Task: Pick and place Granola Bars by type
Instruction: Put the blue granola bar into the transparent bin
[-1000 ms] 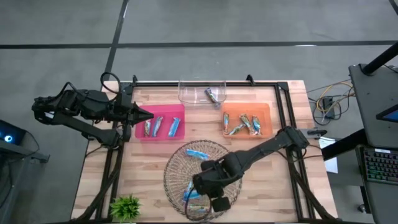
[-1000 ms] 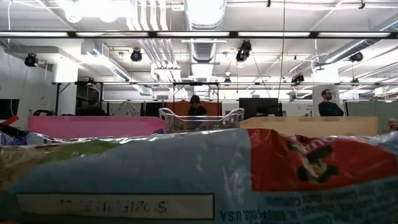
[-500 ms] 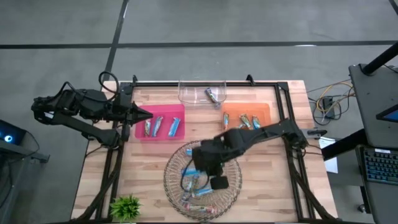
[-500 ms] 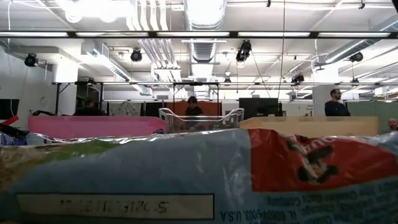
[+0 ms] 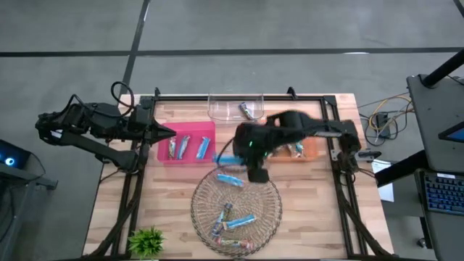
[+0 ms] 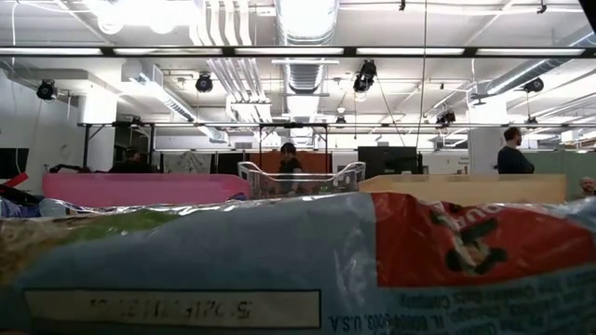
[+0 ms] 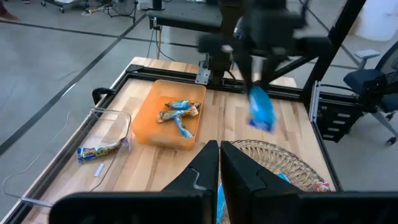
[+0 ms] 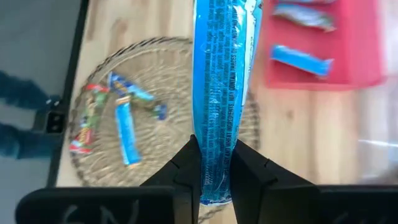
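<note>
Right gripper (image 5: pixel 233 157) clamped on blue bar (image 8: pixel 219 81), long axis along fingers, just beside pink tray (image 5: pixel 165 148), nearer than left gripper (image 5: pixel 170 133), which is pinched shut, empty.

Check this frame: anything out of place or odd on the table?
One oddity: a granola bar wrapper lies right against the low camera, blocking the lower part of its view. Otherwise bars sit in the trays and wire basket; the right gripper holds a blue bar.
</note>
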Robot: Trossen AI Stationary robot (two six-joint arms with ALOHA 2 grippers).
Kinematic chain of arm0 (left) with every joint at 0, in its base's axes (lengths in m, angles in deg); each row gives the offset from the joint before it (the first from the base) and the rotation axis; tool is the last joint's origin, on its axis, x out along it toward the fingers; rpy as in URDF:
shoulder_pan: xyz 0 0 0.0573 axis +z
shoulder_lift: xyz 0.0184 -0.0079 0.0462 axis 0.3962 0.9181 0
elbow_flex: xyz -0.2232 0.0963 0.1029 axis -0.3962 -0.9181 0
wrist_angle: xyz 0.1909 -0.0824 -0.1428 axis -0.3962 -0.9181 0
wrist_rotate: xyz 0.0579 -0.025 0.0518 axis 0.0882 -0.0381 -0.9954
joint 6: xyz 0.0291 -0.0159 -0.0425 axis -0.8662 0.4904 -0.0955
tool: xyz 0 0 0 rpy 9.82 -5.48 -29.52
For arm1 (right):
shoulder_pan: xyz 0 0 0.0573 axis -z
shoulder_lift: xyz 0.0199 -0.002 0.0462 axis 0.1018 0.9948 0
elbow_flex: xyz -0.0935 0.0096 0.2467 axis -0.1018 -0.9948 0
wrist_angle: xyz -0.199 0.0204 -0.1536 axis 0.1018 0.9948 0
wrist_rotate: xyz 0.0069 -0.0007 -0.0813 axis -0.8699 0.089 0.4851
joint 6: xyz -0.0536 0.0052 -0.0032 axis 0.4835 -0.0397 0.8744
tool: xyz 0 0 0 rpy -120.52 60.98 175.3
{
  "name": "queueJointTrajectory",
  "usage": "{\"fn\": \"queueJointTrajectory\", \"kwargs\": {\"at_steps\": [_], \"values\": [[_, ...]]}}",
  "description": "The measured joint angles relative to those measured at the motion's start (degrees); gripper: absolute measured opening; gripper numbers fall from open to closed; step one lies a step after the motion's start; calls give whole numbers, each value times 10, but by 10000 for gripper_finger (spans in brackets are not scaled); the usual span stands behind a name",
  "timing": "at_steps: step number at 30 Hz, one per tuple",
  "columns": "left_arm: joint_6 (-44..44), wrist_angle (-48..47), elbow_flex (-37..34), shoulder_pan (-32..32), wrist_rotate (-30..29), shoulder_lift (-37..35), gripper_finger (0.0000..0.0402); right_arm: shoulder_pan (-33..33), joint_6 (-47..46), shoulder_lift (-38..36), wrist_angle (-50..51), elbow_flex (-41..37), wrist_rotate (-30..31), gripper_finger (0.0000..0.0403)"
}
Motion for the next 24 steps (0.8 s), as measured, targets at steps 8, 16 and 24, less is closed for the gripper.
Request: {"fn": "queueJointTrajectory", "kwargs": {"at_steps": [8, 16, 24], "values": [[0, 0, 0, 0, 0, -1, 0, 88, 13, -52, 3, 0, 14, 52], [0, 0, 0, 0, -14, -1, 0, 172, 54, -81, 2, 0, 13, 52], [6, 1, 0, 0, -17, -1, 0, 239, 85, -85, 2, 0, 11, 52]]}}
